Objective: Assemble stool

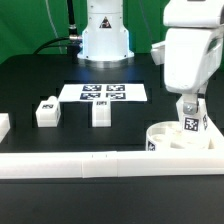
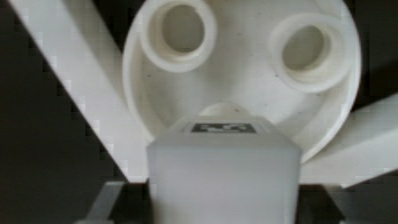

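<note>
Pincer [image 1: 189, 106] closed on one blocky white leg [image 1: 189, 124], its tag visible, held upright directly over the round white seat [image 1: 160, 141]. Two oval sockets [image 2: 178, 32] lie just beside it.

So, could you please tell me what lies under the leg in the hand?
The round seat, with two open sockets showing. The leg, gripped by the hand, hides the part of the seat directly beneath its end.

Black table [image 1: 25, 75]: seat [image 1: 160, 138], legs [image 1: 46, 112], rail [image 1: 100, 166], marker board [image 1: 103, 92].
</note>
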You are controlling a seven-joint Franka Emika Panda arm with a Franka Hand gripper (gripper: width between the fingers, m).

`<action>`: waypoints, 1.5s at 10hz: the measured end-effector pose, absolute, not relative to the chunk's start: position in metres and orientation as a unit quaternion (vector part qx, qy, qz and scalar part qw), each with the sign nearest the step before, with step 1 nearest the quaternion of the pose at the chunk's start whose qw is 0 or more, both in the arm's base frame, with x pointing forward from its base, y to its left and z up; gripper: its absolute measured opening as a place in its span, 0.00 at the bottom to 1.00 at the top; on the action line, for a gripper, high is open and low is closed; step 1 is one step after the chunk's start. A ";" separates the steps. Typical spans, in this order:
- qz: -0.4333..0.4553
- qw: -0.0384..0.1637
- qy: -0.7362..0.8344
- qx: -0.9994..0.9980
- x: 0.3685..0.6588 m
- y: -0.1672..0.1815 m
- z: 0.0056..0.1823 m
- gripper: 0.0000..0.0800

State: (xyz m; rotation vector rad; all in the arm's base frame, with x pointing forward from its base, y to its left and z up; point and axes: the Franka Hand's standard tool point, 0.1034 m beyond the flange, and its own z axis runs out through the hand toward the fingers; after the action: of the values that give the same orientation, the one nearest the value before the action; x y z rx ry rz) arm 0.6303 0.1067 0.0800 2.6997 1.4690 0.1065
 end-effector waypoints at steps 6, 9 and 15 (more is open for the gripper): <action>0.036 0.012 0.211 0.977 0.628 0.108 0.080 0.43; 0.037 0.007 0.118 0.992 0.628 0.109 0.079 0.43; 0.031 -0.031 -0.177 0.983 0.627 0.116 0.079 0.43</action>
State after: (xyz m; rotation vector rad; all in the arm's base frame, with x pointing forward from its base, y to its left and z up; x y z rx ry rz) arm 0.6266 0.1155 0.0791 3.1513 -0.5669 0.0979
